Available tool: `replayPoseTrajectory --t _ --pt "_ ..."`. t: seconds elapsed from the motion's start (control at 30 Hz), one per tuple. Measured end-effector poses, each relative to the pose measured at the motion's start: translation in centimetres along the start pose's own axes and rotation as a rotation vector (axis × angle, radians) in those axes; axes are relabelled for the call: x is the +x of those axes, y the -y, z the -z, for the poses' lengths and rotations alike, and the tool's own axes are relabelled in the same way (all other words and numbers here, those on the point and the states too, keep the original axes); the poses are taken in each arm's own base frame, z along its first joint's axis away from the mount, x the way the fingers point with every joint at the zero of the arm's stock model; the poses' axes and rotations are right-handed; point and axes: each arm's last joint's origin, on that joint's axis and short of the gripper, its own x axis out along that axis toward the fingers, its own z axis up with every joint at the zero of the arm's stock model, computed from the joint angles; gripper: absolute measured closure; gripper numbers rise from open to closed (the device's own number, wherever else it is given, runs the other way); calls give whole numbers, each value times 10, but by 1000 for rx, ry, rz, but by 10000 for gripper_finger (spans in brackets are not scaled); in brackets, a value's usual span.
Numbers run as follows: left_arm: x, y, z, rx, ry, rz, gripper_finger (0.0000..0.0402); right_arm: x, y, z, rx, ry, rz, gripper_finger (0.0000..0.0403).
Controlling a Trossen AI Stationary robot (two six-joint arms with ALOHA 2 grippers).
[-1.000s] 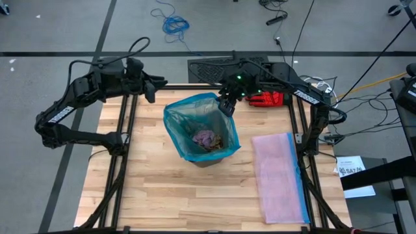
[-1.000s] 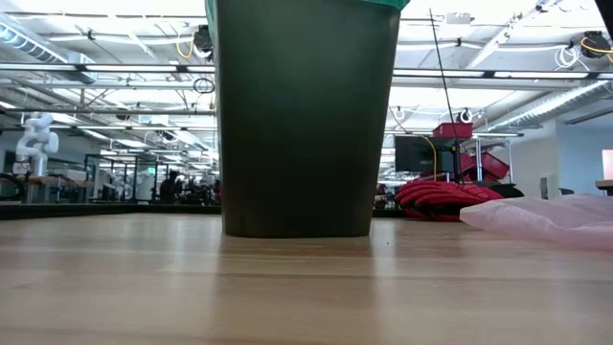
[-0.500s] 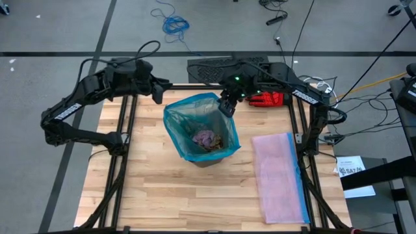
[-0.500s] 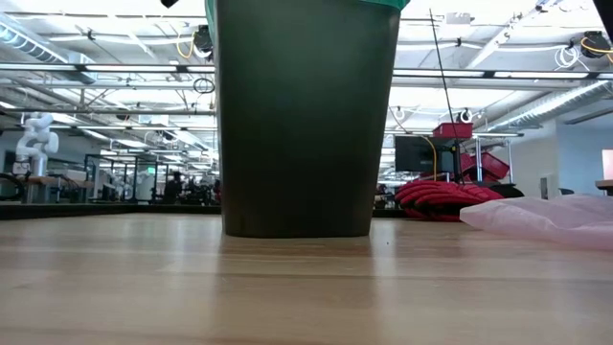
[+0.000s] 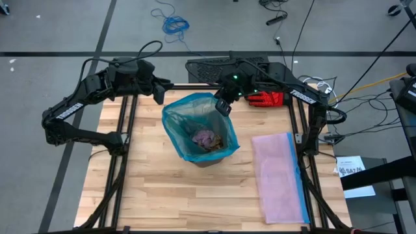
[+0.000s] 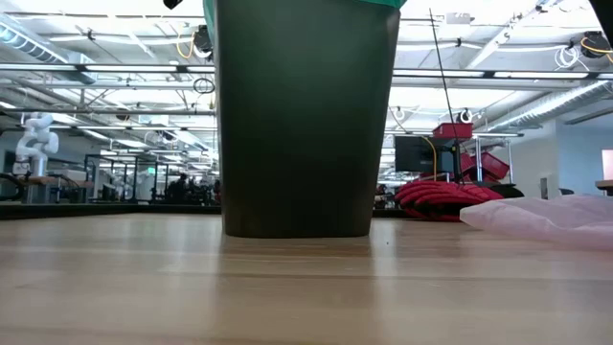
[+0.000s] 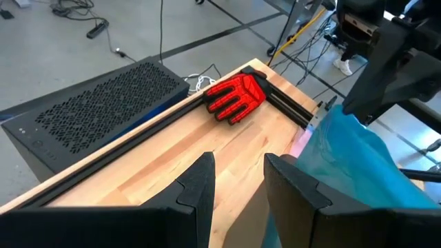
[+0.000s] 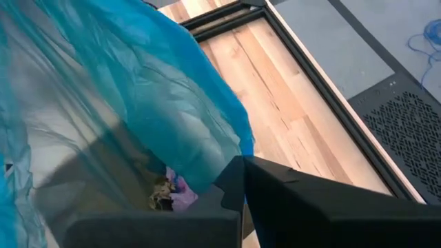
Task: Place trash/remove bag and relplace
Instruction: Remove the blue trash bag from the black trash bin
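Bag (image 5: 188, 120): fitted in the bin (image 6: 305, 115) at the table's (image 5: 169, 195) middle, trash (image 5: 207, 138) inside. Right end effector (image 5: 223, 107): clamped on the bag's rim (judged for lifting out). Left end effector (image 5: 158, 94): held apart beside the bin's opposite rim, empty.

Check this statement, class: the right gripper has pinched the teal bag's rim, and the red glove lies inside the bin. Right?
Not quite. The red glove lies on the table's far edge, outside the bin, as the high view shows. The right gripper is indeed shut on the teal bag's rim.
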Motion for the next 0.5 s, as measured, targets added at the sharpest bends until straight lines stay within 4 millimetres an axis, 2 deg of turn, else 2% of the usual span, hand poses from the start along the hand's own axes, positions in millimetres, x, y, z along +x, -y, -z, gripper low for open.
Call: replayPoseTrajectory --t 0.33,0.5 --pt "0 0 0 1 -7 16 281 -2 -12 -2 -38 47 -29 403" --pt "0 -3 -1 1 -6 -4 281 -12 -17 -7 -60 130 -54 403"
